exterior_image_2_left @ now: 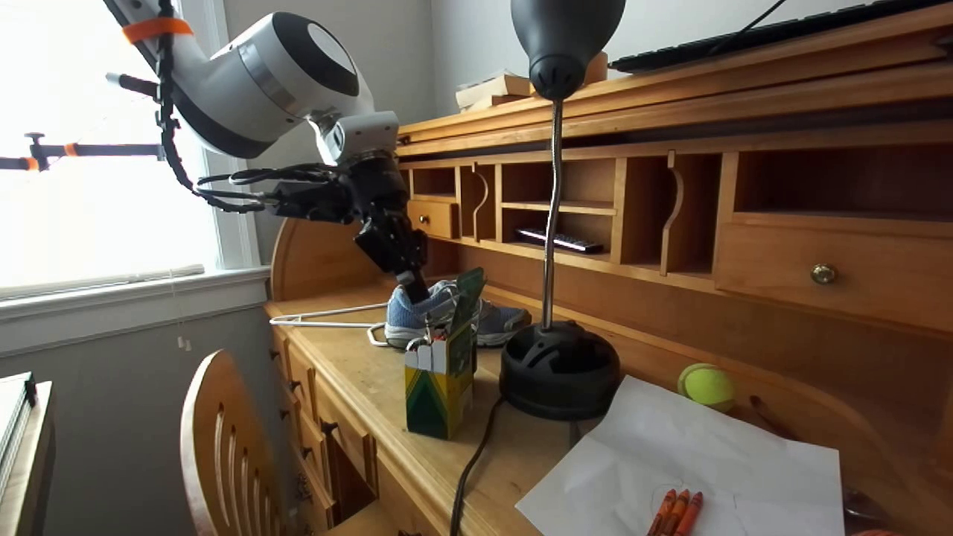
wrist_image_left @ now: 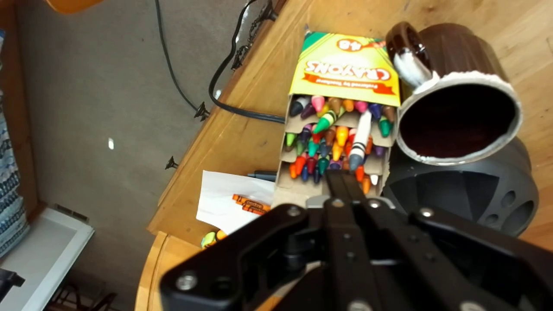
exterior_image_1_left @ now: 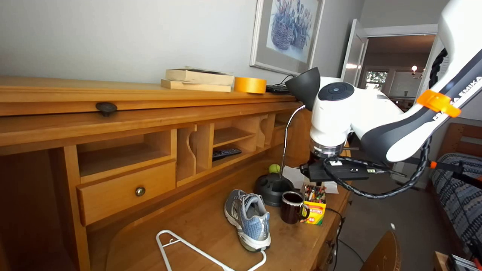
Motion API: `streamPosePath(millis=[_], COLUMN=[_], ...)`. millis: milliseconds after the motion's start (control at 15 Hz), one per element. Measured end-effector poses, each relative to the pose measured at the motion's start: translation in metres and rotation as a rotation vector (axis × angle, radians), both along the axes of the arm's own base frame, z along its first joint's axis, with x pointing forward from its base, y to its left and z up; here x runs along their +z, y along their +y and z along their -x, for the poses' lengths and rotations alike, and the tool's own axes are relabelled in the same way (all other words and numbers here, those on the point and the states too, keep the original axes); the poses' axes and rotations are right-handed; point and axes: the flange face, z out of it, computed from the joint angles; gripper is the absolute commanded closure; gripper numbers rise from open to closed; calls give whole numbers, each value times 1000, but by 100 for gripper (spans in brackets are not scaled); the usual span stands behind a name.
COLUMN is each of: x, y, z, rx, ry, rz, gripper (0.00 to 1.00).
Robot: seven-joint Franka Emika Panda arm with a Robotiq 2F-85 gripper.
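Yellow and green cardboard forms the crayon box (wrist_image_left: 345, 73), standing upright on the wooden surface (wrist_image_left: 242, 147) just below the pincer (wrist_image_left: 343, 175). The pincer is narrow, its two black fingers (wrist_image_left: 335, 190) drawn together side by side. Seen from the wrist, their tips overlap the rows of crayons (wrist_image_left: 341, 136) at the end away from the printed front panel; in an exterior view the arm (exterior_image_1_left: 372, 105) bends over the surface and the pincer points down above the box. A white-wrapped crayon (wrist_image_left: 363, 129) with a grey tip lies aslant over its neighbours, its point just beside the fingertips in the wrist view, though whether they touch cannot be told. Close beside the box stands a brown mug (exterior_image_1_left: 290, 211), its pale-rimmed mouth upward and its handle turned towards the box. Behind the mug sits the black lamp base (exterior_image_2_left: 558, 376), and a grey-blue shoe (exterior_image_1_left: 252, 222) rests next to them with a white hanger (exterior_image_1_left: 199, 251) reaching to its heel. On the box's other side from the shoe, a white sheet of paper (exterior_image_2_left: 670, 439) carries three orange crayons (exterior_image_2_left: 676, 514), and a yellow-green tennis ball (exterior_image_2_left: 706, 385) lies beside its edge. From beside the box a black cord (wrist_image_left: 255, 115) runs across the surface and over its front edge.
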Motion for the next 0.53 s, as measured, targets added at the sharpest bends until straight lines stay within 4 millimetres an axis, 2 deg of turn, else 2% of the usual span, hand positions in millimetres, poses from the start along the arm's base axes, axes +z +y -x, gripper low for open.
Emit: streamPosePath(millis=[533], x=[-1], y=[-6], z=[1], rx=[-17], ry=[-1], rz=[0], gripper=[100])
